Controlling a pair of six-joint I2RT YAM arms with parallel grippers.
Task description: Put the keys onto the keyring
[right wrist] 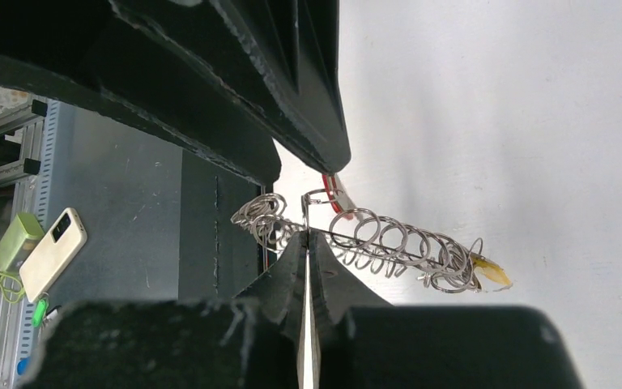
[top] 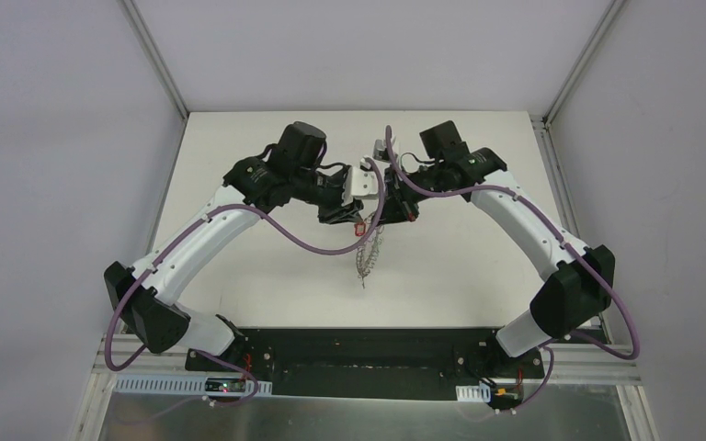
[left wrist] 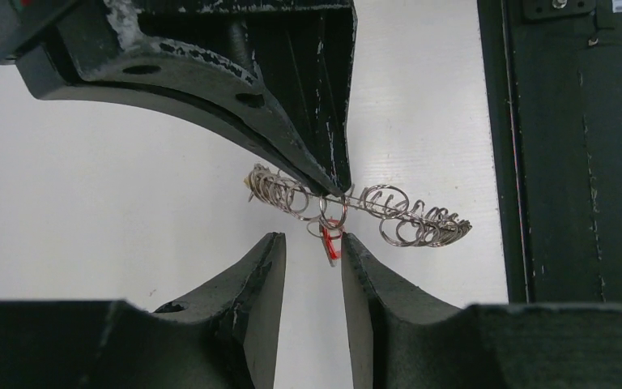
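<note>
The keyring (left wrist: 372,211) is a grey wire ring seen edge-on, strung with many small loops. It hangs between both grippers above the white table (top: 267,276), and shows in the top view (top: 366,253). My right gripper (right wrist: 308,235) is shut on the keyring's wire (right wrist: 389,247). A red-headed key (left wrist: 332,243) hangs from the ring between the fingers of my open left gripper (left wrist: 313,239), close against its right finger (left wrist: 364,267). The red key also shows in the right wrist view (right wrist: 336,194). A yellow key head (right wrist: 490,274) sits at the ring's far end.
The black base plate (top: 368,354) runs along the table's near edge and shows as a dark strip (left wrist: 575,162). A phone (right wrist: 53,251) and a green item (right wrist: 16,239) lie off the table. Frame posts (top: 156,55) stand at the back corners.
</note>
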